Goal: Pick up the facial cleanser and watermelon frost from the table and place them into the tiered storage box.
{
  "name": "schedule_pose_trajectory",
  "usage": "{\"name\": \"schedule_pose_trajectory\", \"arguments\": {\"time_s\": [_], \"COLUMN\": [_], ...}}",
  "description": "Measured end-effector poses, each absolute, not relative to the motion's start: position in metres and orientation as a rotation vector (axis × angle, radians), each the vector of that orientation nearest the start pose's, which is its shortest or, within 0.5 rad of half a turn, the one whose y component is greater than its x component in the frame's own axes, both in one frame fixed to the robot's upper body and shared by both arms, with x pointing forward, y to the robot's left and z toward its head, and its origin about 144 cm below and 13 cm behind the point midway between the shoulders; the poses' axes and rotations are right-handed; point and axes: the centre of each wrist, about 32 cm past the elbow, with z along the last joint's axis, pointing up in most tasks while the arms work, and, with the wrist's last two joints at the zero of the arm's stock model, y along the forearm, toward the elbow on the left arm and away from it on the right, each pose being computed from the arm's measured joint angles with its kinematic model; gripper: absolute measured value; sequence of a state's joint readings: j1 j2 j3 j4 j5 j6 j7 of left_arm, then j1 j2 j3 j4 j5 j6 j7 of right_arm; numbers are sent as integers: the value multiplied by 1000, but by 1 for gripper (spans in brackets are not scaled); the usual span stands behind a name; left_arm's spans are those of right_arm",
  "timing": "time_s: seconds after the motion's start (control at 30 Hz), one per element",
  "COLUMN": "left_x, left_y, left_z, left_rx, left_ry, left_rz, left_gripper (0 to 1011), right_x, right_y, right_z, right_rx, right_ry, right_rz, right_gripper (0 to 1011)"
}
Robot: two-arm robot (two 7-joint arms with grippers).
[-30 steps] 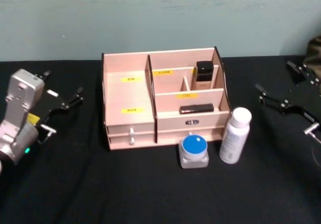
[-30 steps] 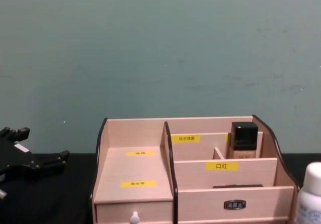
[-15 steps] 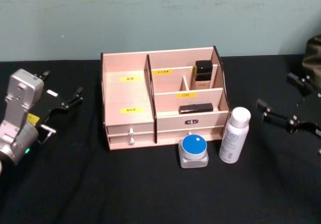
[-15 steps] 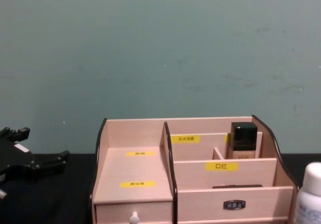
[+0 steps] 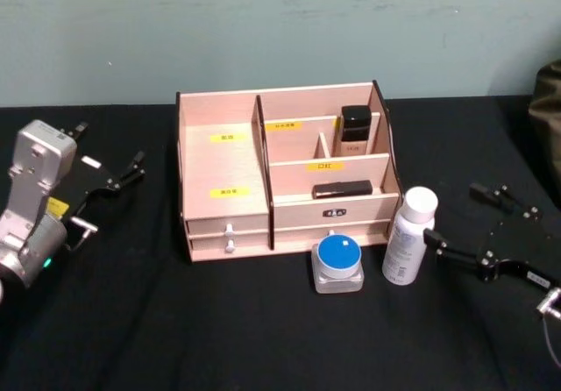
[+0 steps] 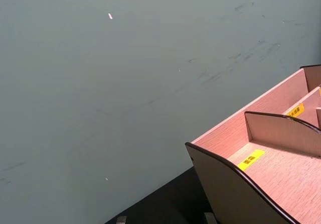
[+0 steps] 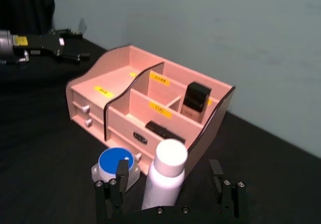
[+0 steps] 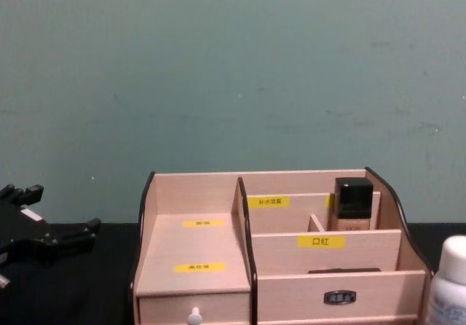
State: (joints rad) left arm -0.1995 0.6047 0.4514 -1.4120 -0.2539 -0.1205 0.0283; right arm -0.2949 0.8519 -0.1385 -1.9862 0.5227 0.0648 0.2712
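My right gripper (image 5: 452, 211) hung low over the black table (image 5: 263, 338), jaws spread wide — the nearer fingertip just beside the white bottle (image 5: 409, 237), which stood upright at the front right corner of the wooden organiser (image 5: 223, 167). The blue-lidded jar (image 5: 339, 264) sat beside the bottle, before the lower drawers. My left gripper (image 5: 110, 144) waited well off to the organiser's left — jaws likewise parted.

One tiered storage box (image 5: 223, 167) at centre; one white bottle (image 5: 408, 237) and one blue-lidded jar (image 5: 339, 262) lower right of centre; two black items inside it: a capped bottle (image 5: 355, 132) and a flat stick (image 5: 342, 189); two grippers — left gripper (image 5: 112, 143), right gripper (image 5: 451, 210).
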Motion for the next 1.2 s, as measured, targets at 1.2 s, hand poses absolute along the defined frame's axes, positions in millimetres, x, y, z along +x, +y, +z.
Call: {"name": "schedule_pose_trajectory", "arguments": {"time_s": [1.2], "left_x": [489], "left_y": [310], "left_z": [1140], "left_rx": [304], "left_ry": [-285], "left_rz": [1248], "left_gripper": [1001], "right_x": [411], "right_y": [-304], "right_z": [1179], "right_rx": [-349], "right_ry": [38], "right_rz": [-887], "right_gripper": [1000]}}
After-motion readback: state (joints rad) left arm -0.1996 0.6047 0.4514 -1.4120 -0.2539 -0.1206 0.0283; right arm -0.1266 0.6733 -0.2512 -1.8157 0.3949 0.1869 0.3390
